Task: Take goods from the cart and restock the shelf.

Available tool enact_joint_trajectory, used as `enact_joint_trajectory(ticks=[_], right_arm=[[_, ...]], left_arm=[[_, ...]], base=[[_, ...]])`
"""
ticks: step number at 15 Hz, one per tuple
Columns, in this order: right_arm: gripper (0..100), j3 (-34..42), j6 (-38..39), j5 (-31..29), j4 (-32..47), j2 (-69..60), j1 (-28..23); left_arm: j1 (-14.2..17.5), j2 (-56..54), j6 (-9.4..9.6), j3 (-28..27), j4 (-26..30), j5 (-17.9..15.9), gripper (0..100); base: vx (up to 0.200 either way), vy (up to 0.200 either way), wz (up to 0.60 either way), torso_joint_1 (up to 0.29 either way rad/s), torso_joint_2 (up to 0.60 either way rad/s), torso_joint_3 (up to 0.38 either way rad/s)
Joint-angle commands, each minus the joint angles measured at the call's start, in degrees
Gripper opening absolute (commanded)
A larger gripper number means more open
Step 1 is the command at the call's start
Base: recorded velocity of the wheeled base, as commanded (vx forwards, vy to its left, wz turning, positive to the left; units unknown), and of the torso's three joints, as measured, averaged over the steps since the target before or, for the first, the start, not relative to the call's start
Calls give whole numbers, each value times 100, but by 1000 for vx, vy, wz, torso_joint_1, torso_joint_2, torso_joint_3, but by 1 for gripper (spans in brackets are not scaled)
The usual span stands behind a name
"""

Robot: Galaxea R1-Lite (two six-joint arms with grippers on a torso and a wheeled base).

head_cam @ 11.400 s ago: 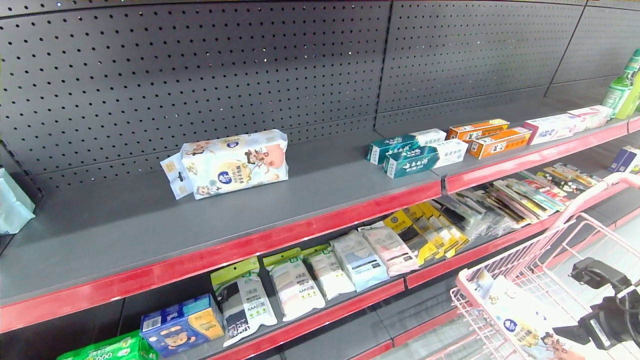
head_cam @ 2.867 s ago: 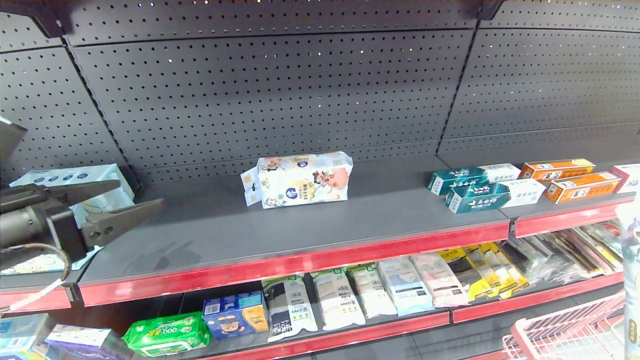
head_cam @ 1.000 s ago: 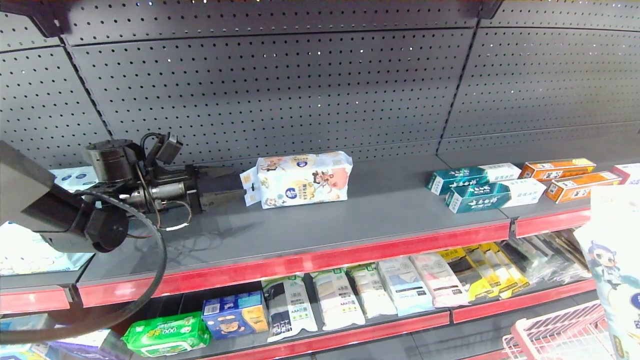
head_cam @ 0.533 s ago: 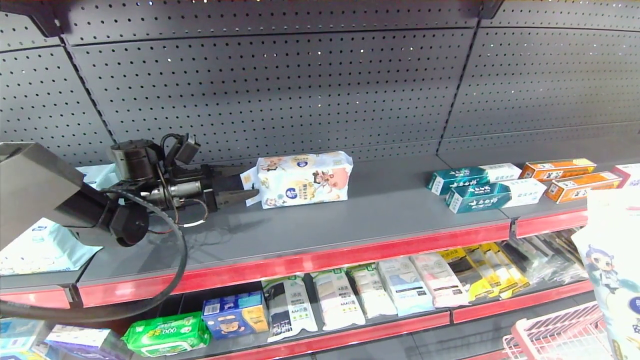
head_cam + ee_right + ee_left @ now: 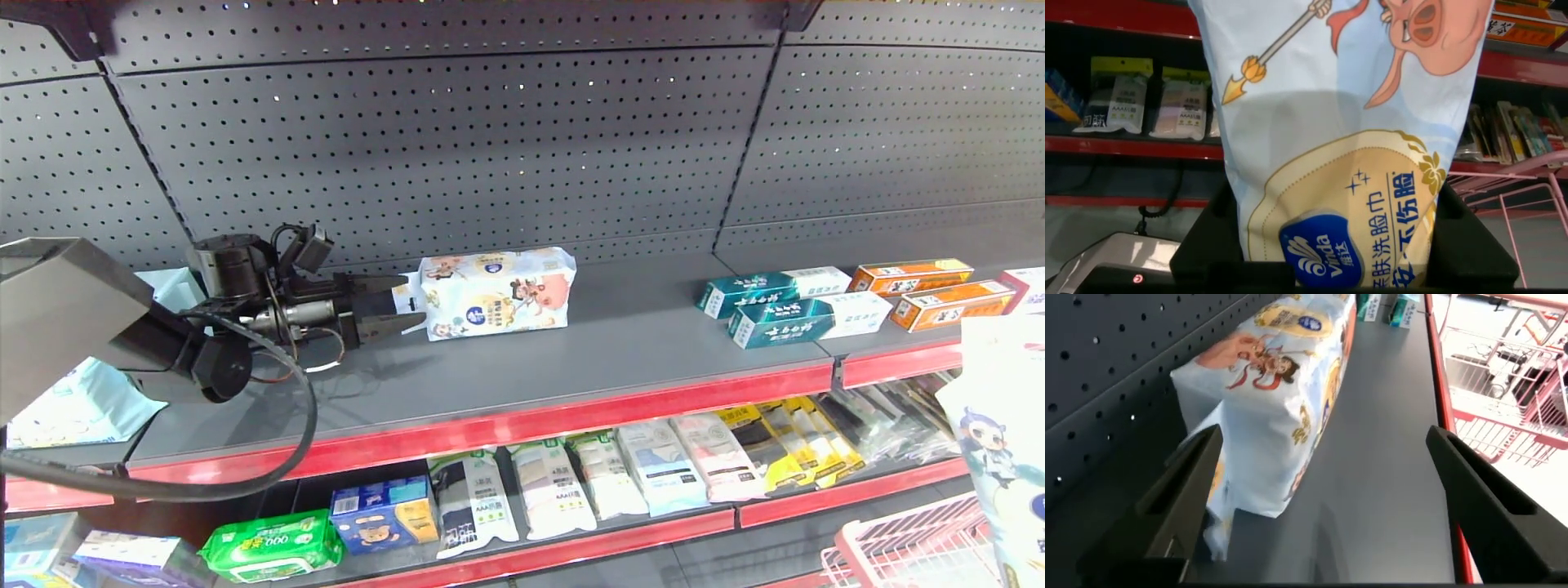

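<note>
A cartoon-printed tissue pack [image 5: 494, 292] lies on the grey upper shelf [image 5: 571, 359] against the pegboard. My left gripper [image 5: 415, 299] is open at the pack's left end, level with the shelf. In the left wrist view the pack [image 5: 1282, 392] has its near end between the spread fingers [image 5: 1176, 514], close to one of them. My right gripper [image 5: 1343, 245] is shut on a second tissue pack [image 5: 1347, 163], held upright. That pack [image 5: 1000, 441] shows at the right edge of the head view, above the pink cart [image 5: 914, 543].
Green toothpaste boxes [image 5: 784, 306] and orange boxes [image 5: 922, 290] sit to the right on the upper shelf, with bare shelf between them and the pack. A pale blue pack [image 5: 90, 392] is behind my left arm. Bagged goods [image 5: 571, 482] fill the lower shelf.
My left gripper has moved right along the shelf until its open fingers reach the pack's left end. The held pack at the right edge rose.
</note>
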Motion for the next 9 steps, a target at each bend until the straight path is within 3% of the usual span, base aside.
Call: enact_joint_trajectory(ticks=[1, 9], right_arm=[[0, 11, -1, -5, -1, 19, -1], [0, 38, -10, -5, 7, 2, -1]], left_arm=[[8, 77, 2, -45, -6, 11, 100], [-36, 473, 2, -774, 2, 72, 100]], base=[[0, 0, 0, 0, 0, 0], [0, 0, 0, 0, 0, 0]])
